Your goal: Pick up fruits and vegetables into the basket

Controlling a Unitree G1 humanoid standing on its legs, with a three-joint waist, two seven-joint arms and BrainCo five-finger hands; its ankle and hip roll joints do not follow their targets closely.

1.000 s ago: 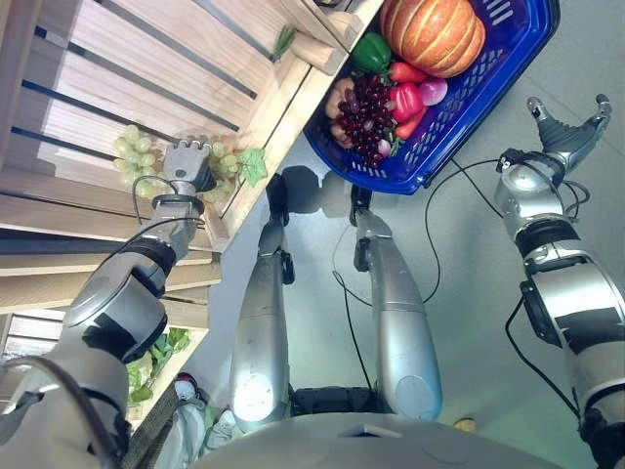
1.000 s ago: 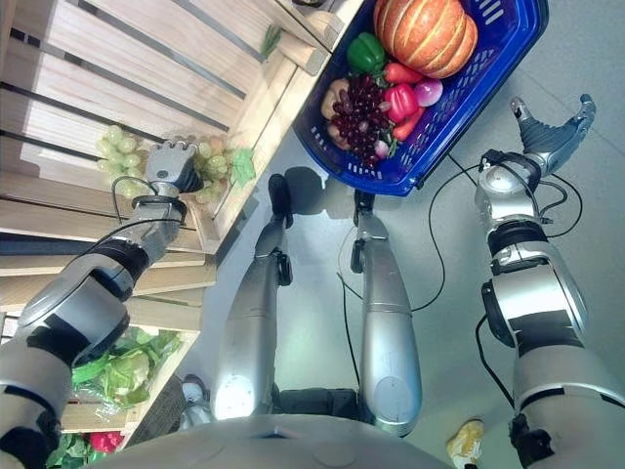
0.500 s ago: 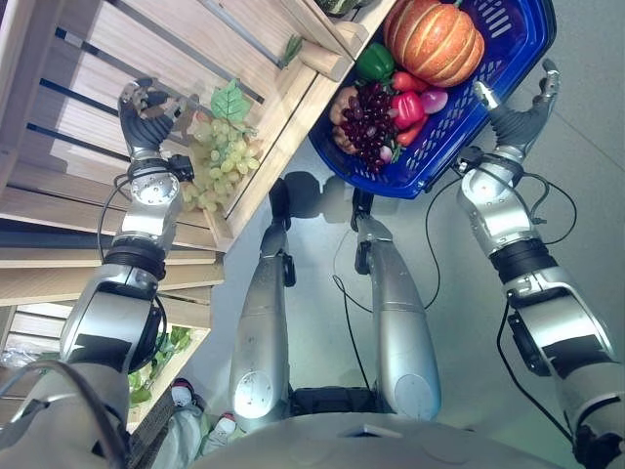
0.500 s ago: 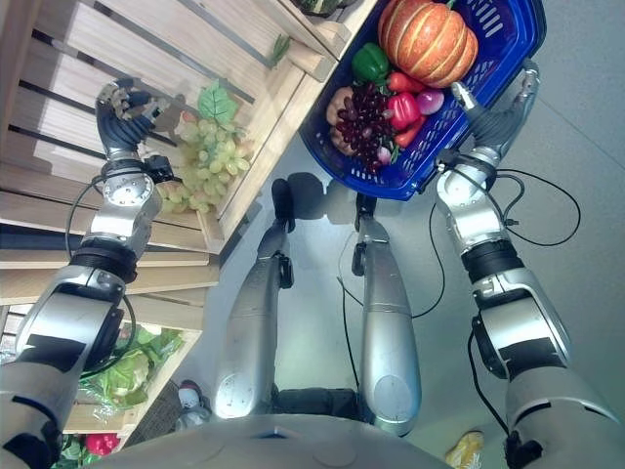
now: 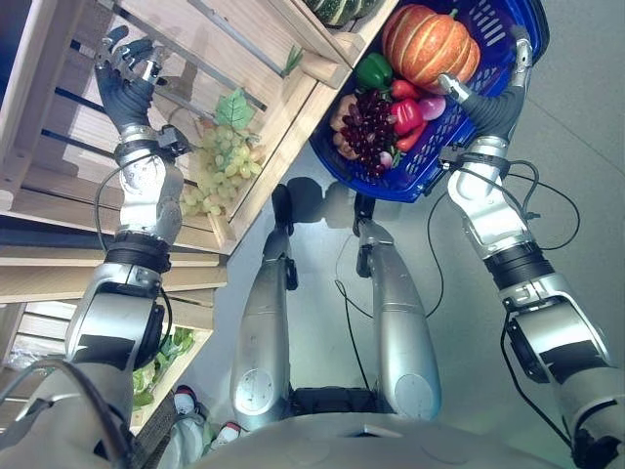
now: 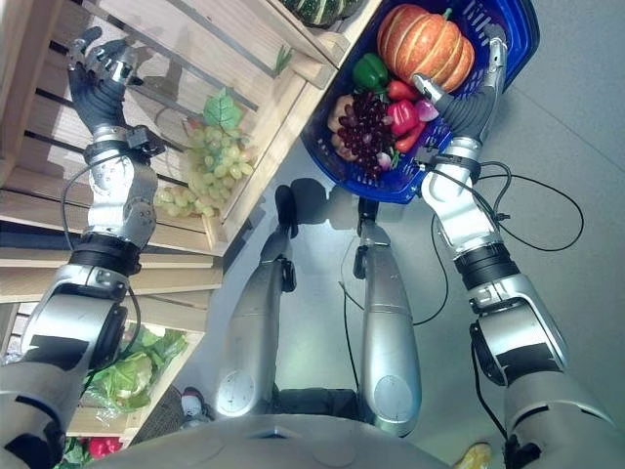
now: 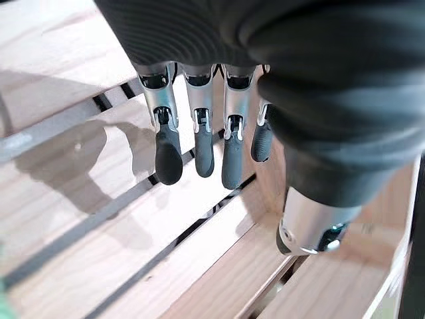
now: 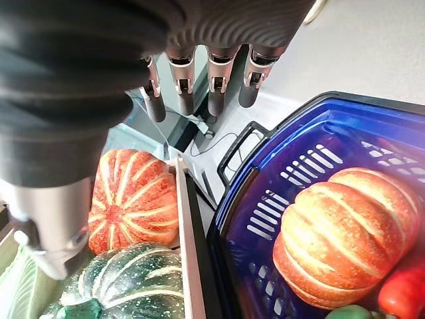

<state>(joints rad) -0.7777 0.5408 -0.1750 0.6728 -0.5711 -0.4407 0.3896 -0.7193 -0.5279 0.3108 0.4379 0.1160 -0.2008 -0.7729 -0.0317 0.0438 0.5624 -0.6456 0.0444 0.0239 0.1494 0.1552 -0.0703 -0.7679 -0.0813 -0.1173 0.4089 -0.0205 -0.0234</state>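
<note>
Your left hand [image 5: 125, 83], fingers relaxed and empty, hovers in the crate [image 5: 88, 147]; the grapes [image 5: 217, 161] lie just beside its wrist, toward the basket [image 5: 430, 161]. Your right hand [image 5: 493, 103], fingers also apart, reaches over the basket.

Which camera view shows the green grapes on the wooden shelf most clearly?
The right eye view: the green grapes lie whole, with a leaf, on the wooden shelf. The left eye view shows them too, partly behind the left arm.
</note>
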